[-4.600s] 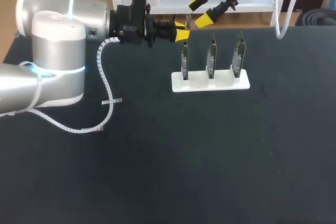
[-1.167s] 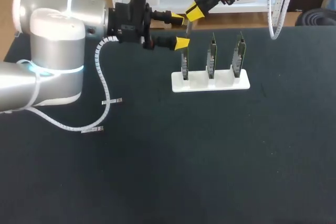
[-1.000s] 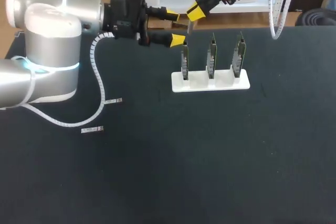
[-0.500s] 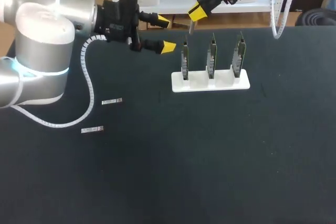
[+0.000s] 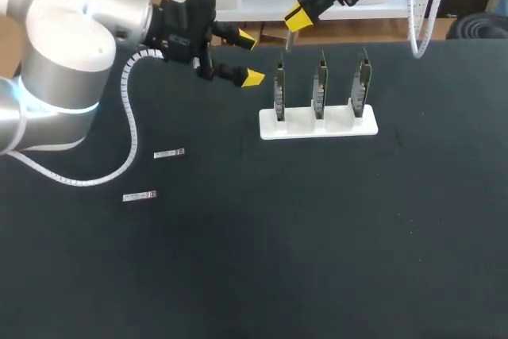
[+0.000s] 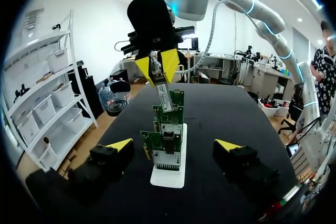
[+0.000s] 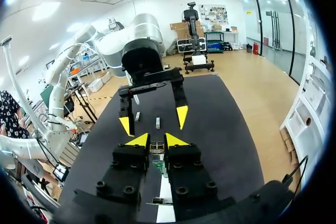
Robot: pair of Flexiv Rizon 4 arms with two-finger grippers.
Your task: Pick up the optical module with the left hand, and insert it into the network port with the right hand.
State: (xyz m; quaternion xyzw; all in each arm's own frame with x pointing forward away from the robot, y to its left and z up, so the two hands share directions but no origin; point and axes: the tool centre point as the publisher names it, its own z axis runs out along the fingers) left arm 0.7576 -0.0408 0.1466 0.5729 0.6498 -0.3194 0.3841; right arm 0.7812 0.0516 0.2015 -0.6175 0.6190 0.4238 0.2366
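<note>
My right gripper (image 5: 298, 16) is shut on a small silver optical module (image 5: 286, 40) that hangs down from its yellow tips, just above the leftmost of three upright green network cards (image 5: 279, 89). The cards stand in a white holder (image 5: 317, 127). My left gripper (image 5: 248, 58) is open and holds nothing, a short way left of that card. The left wrist view shows the module (image 6: 164, 96) in the right gripper (image 6: 157, 67) over the row of cards (image 6: 167, 150). In the right wrist view the module (image 7: 156, 149) sits between my right gripper's (image 7: 156, 141) tips, with the open left gripper (image 7: 154, 120) ahead.
Two spare optical modules (image 5: 168, 153) (image 5: 140, 195) lie on the black table at the left, clear of my left arm's white cable. The white holder (image 6: 168, 176) stands near the table's far edge.
My left arm has drawn back to the left, away from the module and the cards, its gripper having opened. The right gripper still holds the module and has barely moved.
</note>
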